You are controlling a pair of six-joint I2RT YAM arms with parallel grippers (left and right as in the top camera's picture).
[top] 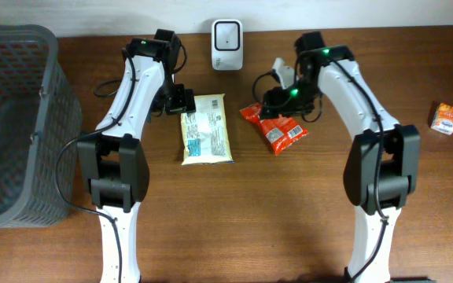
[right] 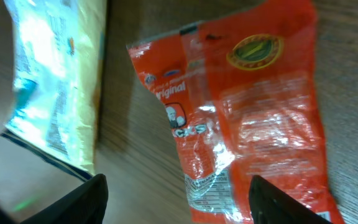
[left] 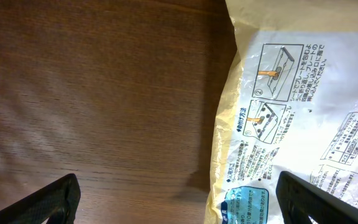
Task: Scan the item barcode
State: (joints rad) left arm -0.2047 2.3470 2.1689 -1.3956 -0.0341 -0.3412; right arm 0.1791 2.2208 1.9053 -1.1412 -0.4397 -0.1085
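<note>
A pale yellow packet with printed panels lies flat at mid-table. My left gripper hangs open over its top left corner. In the left wrist view the gripper straddles the packet's left edge and bare wood. A crinkled red snack packet lies to the right. My right gripper stands open above its far end. In the right wrist view the gripper has the red packet lying partly between its fingers, not pinched. I can make out a barcode on each packet in the overhead view.
A white scanner box stands at the table's back edge between the arms. A tall grey mesh basket fills the left side. A small orange carton sits far right. The yellow packet lies left of the red one.
</note>
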